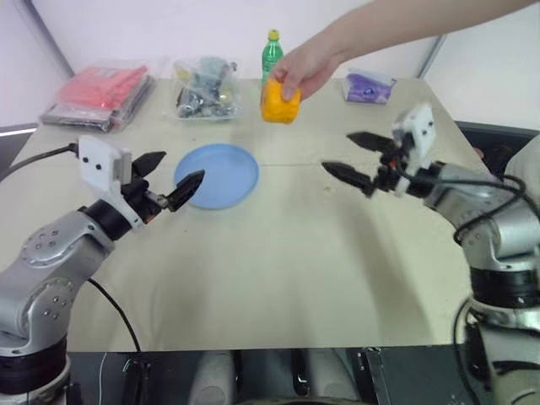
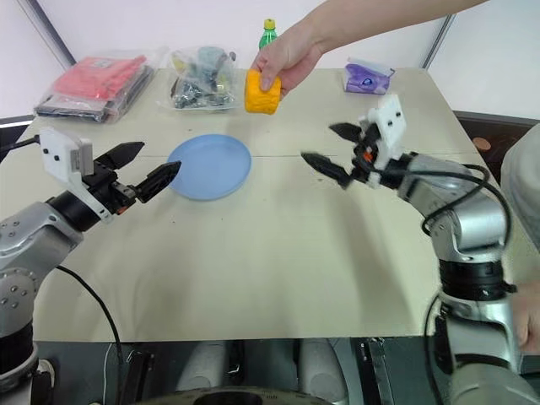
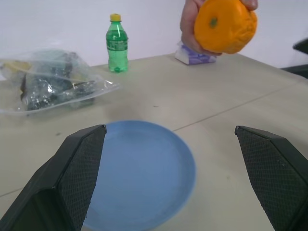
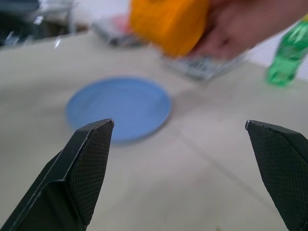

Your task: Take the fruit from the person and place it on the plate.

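Right end effector point(image 1: 360, 157): fingers spread wide apart, nothing between them, hovering above the desk point(image 1: 321, 261). The fruit point(image 1: 279, 102) sits ahead of it and off to its left, held in the air by the person's hand point(image 1: 305, 67), which grips it from above; fruit and end effector are apart. The plate point(image 1: 217, 175) lies flat on the desk farther to the left of this end effector, bare.

Left end effector point(image 1: 170, 176): fingers also spread apart and holding nothing, hovering just beside the near-left edge of the plate. The fruit is ahead of it, beyond the plate.

Past the fruit: green bottle point(image 1: 272, 54), clear bag point(image 1: 203, 87), red packet point(image 1: 101, 93), purple packet point(image 1: 369, 86).
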Tool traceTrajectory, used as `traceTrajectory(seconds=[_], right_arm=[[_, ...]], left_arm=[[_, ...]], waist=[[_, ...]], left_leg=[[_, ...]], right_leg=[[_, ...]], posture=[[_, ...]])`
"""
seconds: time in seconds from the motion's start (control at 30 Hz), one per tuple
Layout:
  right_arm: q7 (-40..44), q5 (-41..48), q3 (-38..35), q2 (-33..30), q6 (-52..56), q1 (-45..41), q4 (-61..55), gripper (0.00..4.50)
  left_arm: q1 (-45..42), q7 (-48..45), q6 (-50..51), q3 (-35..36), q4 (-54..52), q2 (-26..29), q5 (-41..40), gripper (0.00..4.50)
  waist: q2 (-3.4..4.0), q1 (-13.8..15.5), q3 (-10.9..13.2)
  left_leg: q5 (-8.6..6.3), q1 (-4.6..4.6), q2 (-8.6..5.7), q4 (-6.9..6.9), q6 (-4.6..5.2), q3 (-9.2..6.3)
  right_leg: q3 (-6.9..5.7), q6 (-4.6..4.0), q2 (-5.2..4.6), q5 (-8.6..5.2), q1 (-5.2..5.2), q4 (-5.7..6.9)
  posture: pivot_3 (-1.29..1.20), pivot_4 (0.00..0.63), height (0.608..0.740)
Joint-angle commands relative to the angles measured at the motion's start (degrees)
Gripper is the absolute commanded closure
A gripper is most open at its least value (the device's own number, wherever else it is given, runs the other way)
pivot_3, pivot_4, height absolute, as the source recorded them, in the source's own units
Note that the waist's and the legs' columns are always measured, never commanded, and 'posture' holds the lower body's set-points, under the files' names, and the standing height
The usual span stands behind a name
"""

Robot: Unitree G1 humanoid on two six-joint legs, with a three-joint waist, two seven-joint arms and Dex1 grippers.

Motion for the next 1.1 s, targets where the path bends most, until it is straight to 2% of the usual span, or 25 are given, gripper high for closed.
traceTrajectory(seconds=[0.03,0.27,0.47,0.73,1.1], right_arm=[[-11.36,3.69,-2.19,6.33,9.37,-4.03,-5.22,0.02],[-28.92,5.86,-5.71,19.87,23.93,-8.98,-8.62,0.02],[-34.63,6.15,-7.5,25.76,26.84,-11.96,-8.23,0.02],[-36.5,7.21,-8.84,28.78,27.86,-16.1,-6.7,0.02],[-35.71,7.55,-7.5,29.44,27.22,-18.25,-4.59,0.02]], left_arm=[[-0.5,-0.26,-1.88,-0.38,-0.72,-0.23,1.11,0.0],[-0.97,-0.32,-2.37,-0.89,-0.38,-0.51,1.74,0.0],[-0.7,-0.08,-2.16,-1.52,-1.05,-0.97,2.04,0.0],[-0.2,0.26,-1.92,-1.64,-1.61,-1.09,2.13,0.0],[0.34,1.05,-1.7,-1.43,-2.54,-1.27,2.12,0.0]], waist=[[0.0,0.3,0.0],[0.0,0.24,0.0],[0.01,0.03,-0.01],[0.01,-0.05,-0.01],[0.02,-0.13,-0.01]], left_leg=[[0.0,-0.02,0.0,0.0,-0.01,0.0],[0.01,-0.05,-0.03,0.0,-0.01,0.02],[0.0,-0.05,-0.03,-0.02,-0.01,0.03],[0.0,-0.05,-0.03,-0.03,-0.01,0.02],[0.0,-0.06,-0.02,-0.06,0.0,0.02]], right_leg=[[0.0,0.0,-0.01,0.0,-0.01,0.01],[-0.04,0.0,-0.1,0.0,-0.02,0.02],[-0.04,-0.01,-0.08,0.0,-0.05,0.03],[-0.04,-0.01,-0.07,0.0,-0.06,0.02],[-0.04,-0.01,-0.07,0.0,-0.08,0.0]], posture=[[0.0,0.15,0.731],[0.0,0.15,0.731],[0.0,0.15,0.731],[0.0,0.15,0.731],[0.0,0.15,0.731]])
